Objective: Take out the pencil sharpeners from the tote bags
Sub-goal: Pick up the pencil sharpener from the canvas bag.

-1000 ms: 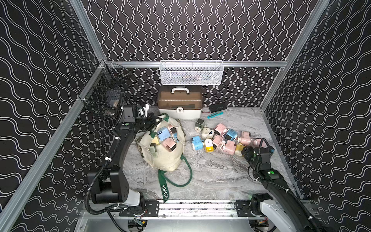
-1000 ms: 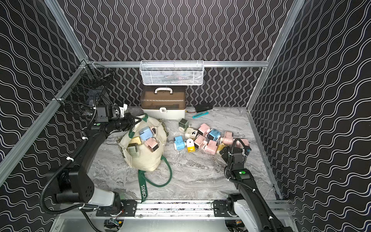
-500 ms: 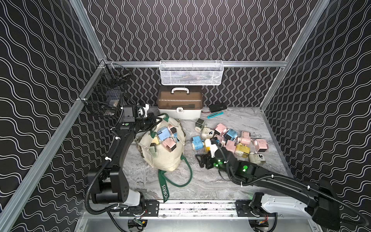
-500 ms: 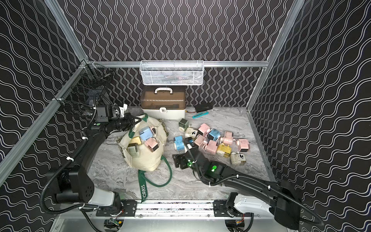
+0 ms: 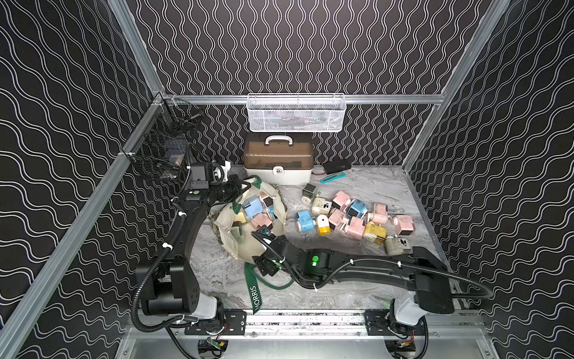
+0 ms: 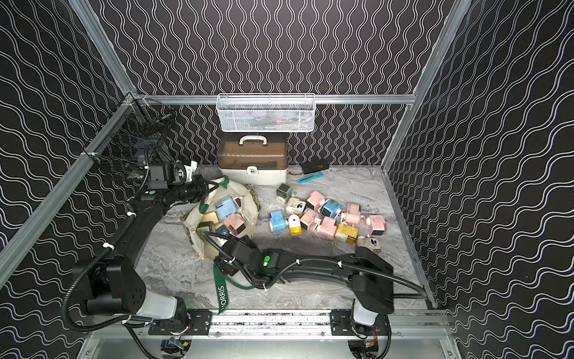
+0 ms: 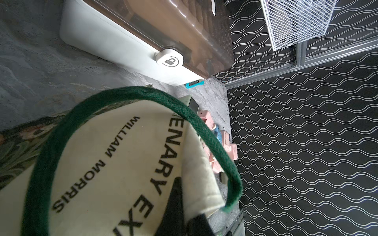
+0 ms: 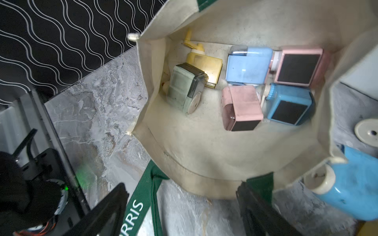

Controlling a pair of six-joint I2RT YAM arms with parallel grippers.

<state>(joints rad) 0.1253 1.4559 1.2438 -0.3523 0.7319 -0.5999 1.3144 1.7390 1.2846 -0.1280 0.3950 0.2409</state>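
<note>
Right wrist view: my right pincer (image 8: 183,185), jaws apart and empty, has swung back from the pile (image 5: 351,217) on the bench (image 5: 217,270) to the tote bag (image 8: 204,153). At least six pencil sharpeners (image 8: 241,106) are still inside. My left pincer (image 5: 240,189) stays clamped on its rim.

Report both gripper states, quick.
Left gripper: closed on the tote bag rim.
Right gripper: open, holding nothing.

Cream tote bag (image 8: 204,143), dark green straps (image 8: 143,192).
</note>
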